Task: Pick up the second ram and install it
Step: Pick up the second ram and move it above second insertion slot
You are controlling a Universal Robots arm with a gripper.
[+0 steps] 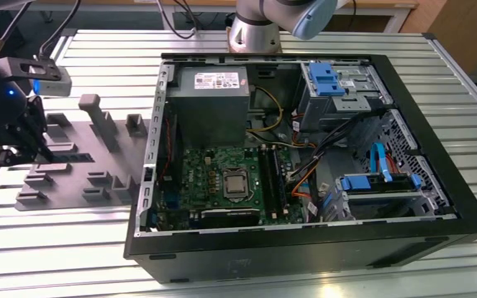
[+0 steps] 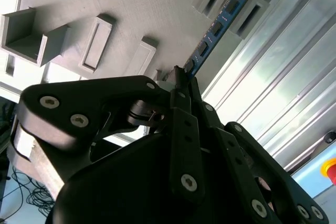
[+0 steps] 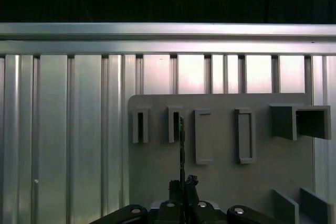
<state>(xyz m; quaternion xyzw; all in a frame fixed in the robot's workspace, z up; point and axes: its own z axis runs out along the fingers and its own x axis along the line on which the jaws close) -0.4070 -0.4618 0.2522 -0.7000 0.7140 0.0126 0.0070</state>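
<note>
I'm working in what looks like a robotics lab or workshop. A ribbed aluminium-profile table carries an opened black desktop computer tower and a grey plastic fixture plate of slotted blocks. The arm's round silver base stands on the table. A red round button on a yellow mount sits nearby.

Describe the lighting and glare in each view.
In the exterior view, light is even, but the interior of the computer case lies in shade; in the second wrist view, the table slats glare and the gripper stands dark before the blue second ram; in the first wrist view, the slats gleam in bands, beyond them all is black, and the ram shows as a thin dark line.
</note>
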